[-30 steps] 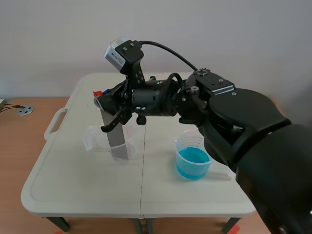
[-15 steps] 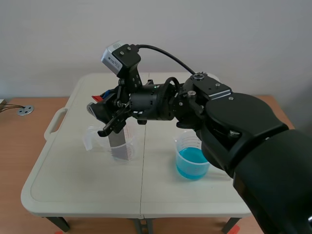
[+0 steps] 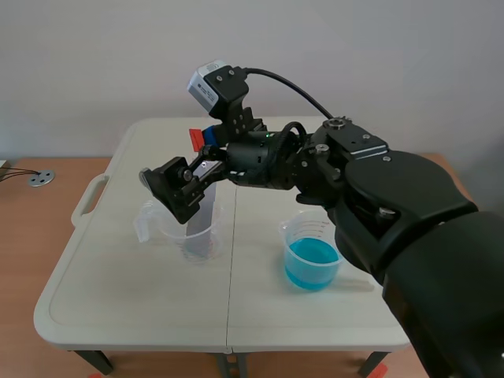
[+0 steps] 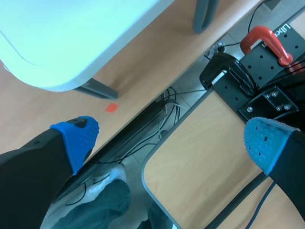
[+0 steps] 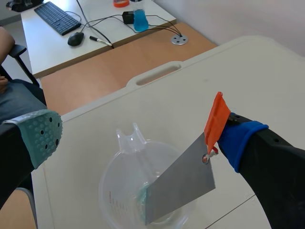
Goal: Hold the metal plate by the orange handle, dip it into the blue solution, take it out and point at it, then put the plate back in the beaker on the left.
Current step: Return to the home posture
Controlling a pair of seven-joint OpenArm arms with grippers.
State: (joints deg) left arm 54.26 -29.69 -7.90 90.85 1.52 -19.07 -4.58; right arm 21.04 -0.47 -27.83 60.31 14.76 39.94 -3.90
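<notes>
The grey metal plate stands tilted in the clear beaker on the table's left side, its orange handle sticking up. My right gripper is open around the plate's top. In the right wrist view the orange handle lies against the blue pad, and the grey-green pad is far off. The plate leans in the beaker. A beaker of blue solution stands to the right. My left gripper is open on nothing, over the floor beside the table.
The white folding table has a carry handle at its left edge. Beyond it, the right wrist view shows a desk with a keyboard, and a person's arm. A red clamp sits ahead of the left gripper.
My right gripper opened and let go of the orange handle. The plate tipped in the left beaker and now leans there. The gripper also turned and moved a little on the level.
</notes>
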